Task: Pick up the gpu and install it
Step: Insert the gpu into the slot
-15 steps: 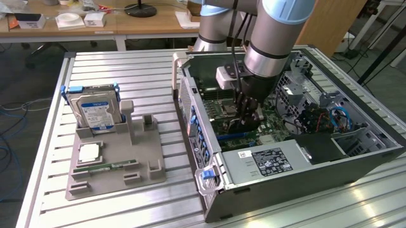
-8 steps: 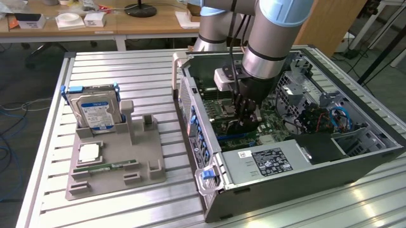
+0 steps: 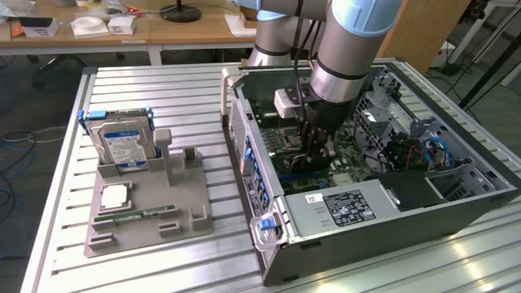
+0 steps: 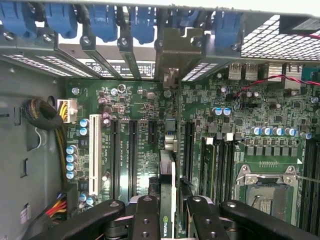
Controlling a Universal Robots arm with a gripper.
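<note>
On the exterior view's left, a grey fixture [image 3: 146,210] carries the hard drive [image 3: 122,141] and a RAM stick [image 3: 134,215]. Rightward, inside the open computer case [image 3: 456,210], the gripper [image 3: 313,155] clamps the gpu [image 4: 167,200] on edge over the motherboard [image 4: 145,100], its long axis running toward the rear slot brackets [image 4: 172,47]. The fingers [image 4: 145,217] hide its near end.
</note>
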